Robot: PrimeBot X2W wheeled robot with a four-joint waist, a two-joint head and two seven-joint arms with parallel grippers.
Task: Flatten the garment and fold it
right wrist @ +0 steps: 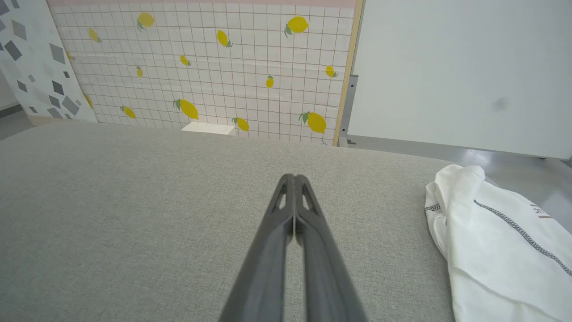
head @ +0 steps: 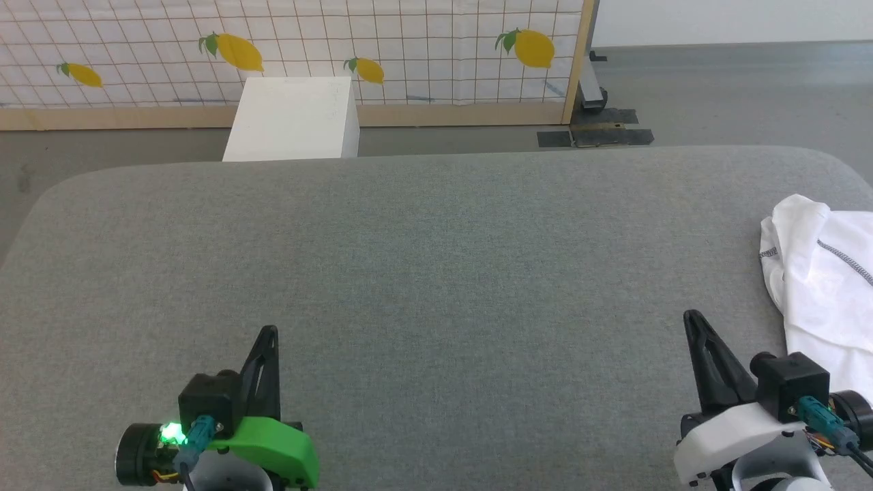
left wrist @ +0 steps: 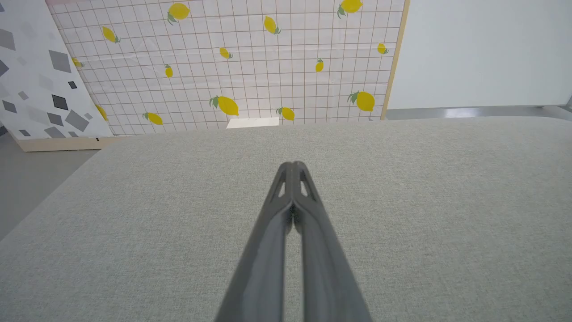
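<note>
The white garment [head: 822, 286] lies bunched at the right edge of the grey padded table [head: 436, 273], a dark zigzag seam running across it; its right part runs out of the head view. In the right wrist view the garment [right wrist: 500, 241] sits at the lower right, with part of a brown-edged patch showing. My right gripper [head: 694, 319] is shut and empty, a short way left of the garment and apart from it; its tips [right wrist: 294, 179] press together. My left gripper [head: 271, 333] at the lower left is also shut and empty, fingertips [left wrist: 292, 166] closed over bare cloth.
A rigid white box [head: 293, 119] stands on the floor beyond the table's far edge. Behind it is a lemon-patterned grid panel [head: 409, 48] with a wooden frame. Grey floor and a dark metal foot [head: 592, 95] lie at the far right.
</note>
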